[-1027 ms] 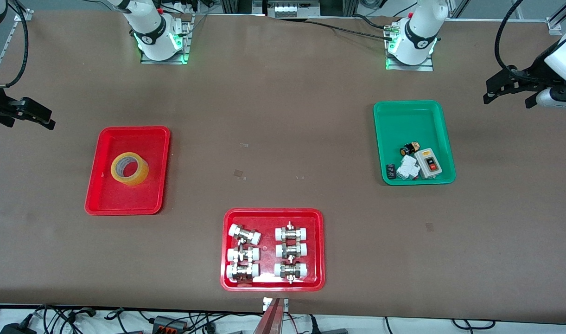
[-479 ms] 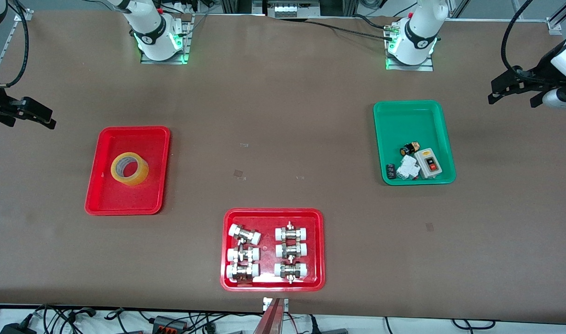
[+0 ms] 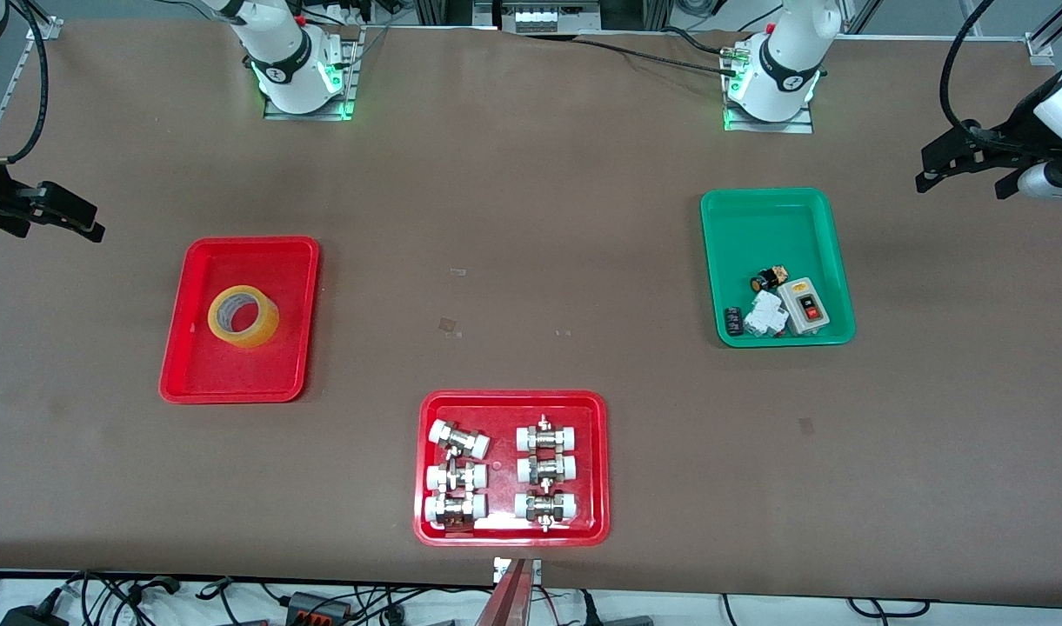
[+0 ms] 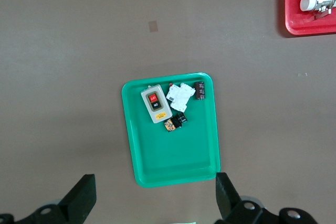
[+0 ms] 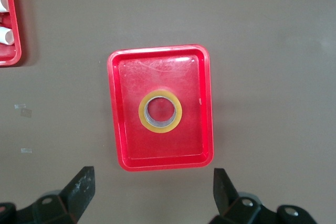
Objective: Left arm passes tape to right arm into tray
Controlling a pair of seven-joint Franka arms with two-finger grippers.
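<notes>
Tape [image 3: 243, 316], a yellow translucent roll with a pale core, lies flat in the plain red tray [image 3: 191, 365], its hole facing up and nothing gripping it. In the right wrist view the roll [image 5: 160, 110] sits near the middle of that tray [image 5: 116, 129].

The tray with the roll lies toward the right arm's end of the table. The right gripper [image 3: 52, 211] hangs over bare table off that tray's end, nearer the arm bases than the tray, its jaws spread wide and empty; its fingertips [image 5: 84, 184] show well apart.

A second red tray [image 3: 426, 469], farther toward the front camera than the plain one, holds six metal pipe fittings with white caps [image 3: 459, 441] in two columns.

The green tray [image 3: 774, 217], toward the left arm's end of the table, carries a grey switch box with red and black buttons [image 3: 807, 306], a white breaker [image 3: 765, 315] and small dark parts. The left gripper [image 3: 965, 161] hangs over bare table off the green tray's end, jaws wide and empty; its fingertips [image 4: 83, 195] frame that tray [image 4: 173, 166].
</notes>
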